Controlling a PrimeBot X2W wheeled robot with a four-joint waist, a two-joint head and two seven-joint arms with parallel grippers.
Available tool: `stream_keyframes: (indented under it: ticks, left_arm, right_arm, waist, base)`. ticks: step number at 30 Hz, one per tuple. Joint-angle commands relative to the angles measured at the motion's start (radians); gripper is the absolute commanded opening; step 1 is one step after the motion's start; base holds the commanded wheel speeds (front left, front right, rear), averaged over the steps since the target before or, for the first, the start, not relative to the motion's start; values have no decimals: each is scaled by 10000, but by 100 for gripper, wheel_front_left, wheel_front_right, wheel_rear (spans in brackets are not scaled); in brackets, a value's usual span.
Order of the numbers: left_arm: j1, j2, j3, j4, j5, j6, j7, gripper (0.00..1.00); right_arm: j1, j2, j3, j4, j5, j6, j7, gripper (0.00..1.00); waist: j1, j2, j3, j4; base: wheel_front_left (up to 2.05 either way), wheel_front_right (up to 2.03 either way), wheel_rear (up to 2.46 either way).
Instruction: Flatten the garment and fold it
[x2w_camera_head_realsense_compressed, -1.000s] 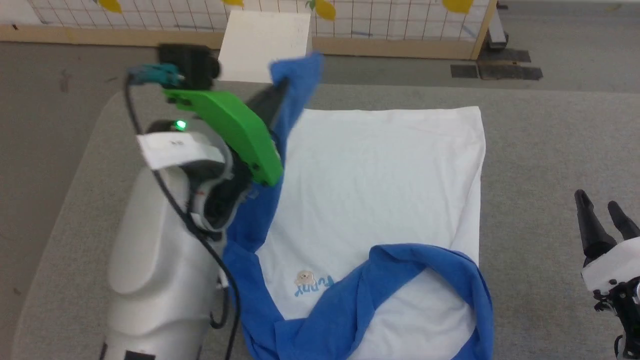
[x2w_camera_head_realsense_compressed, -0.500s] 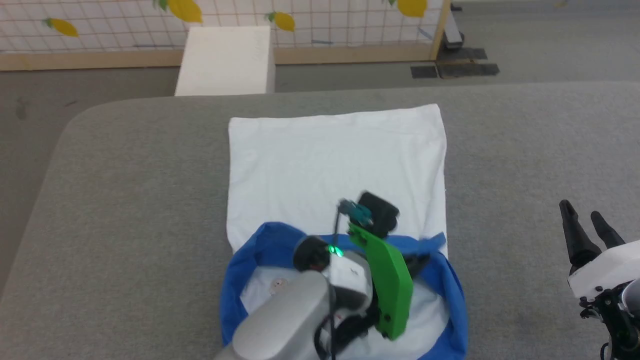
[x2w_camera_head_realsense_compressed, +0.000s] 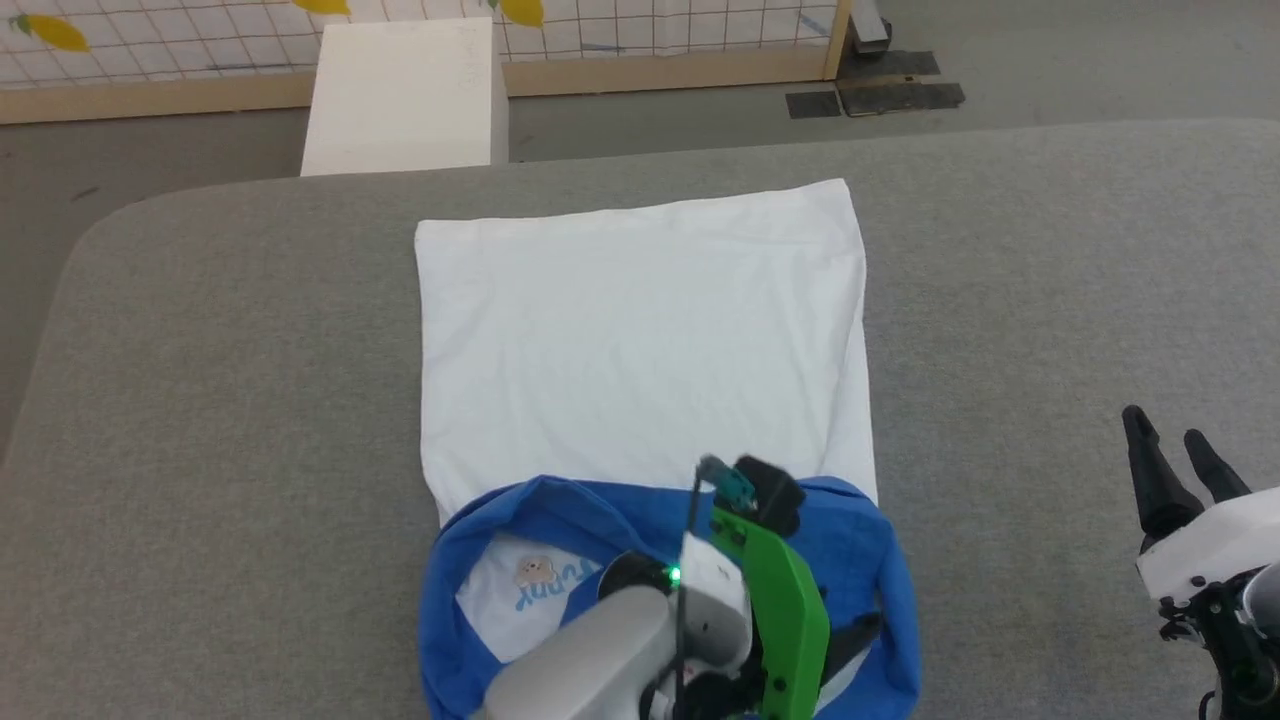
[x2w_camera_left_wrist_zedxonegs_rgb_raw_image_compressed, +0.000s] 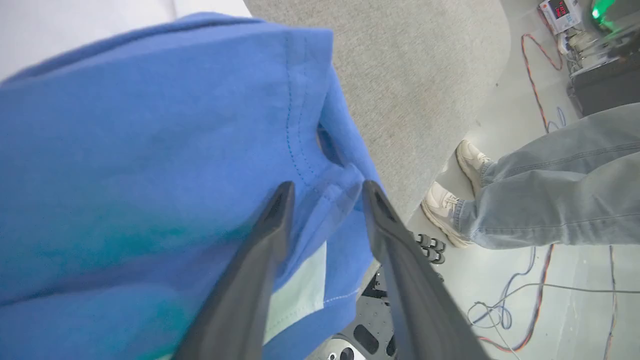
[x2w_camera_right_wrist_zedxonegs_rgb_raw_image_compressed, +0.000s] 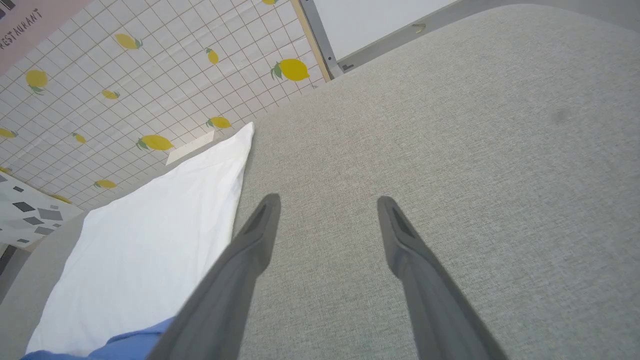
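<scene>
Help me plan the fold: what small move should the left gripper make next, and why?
Probably lift the left gripper straight up, away from the T-shirt: its fingers stand apart, and the blue sleeve already lies folded over the white body.

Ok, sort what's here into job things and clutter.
Job:
shirt
left gripper
right gripper
table

Lying about:
white box
person's legs
floor cables
</scene>
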Motion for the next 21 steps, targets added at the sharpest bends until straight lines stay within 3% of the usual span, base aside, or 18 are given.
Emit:
stream_keyframes:
  ticks: [1,4,9,15,21]
  left_arm:
    - [-275,-10,178,-153,-288,56,72,100]
    - [-640,-10,890,-571,-1082,103,156,100]
    - [-1216,421,2785,-1132,-1478,570,-1091,100]
    - [-1195,1701,4329,-1073,-655,917,-3418,100]
    - [-673,2797,4914,-687,496,888,-5664,100]
  right_arm:
    - [-65,11,-16,15,-20,-13,-61,100]
    - [-44,11,-26,-13,-65,-13,-25,100]
    - [-97,11,62,-128,-142,-13,84,100]
    - [-292,11,309,-282,-279,-13,265,100]
    - [-600,11,505,-475,-411,-13,494,100]
  waist:
    - [1,0,-76,108]
    - [1,0,-197,275]
    - [1,0,-326,465]
    - [1,0,-215,606]
    - [1,0,291,721]
  base:
    - [0,0,0]
    - [0,0,0]
    - [0,0,0]
    - [0,0,0]
    - [0,0,0]
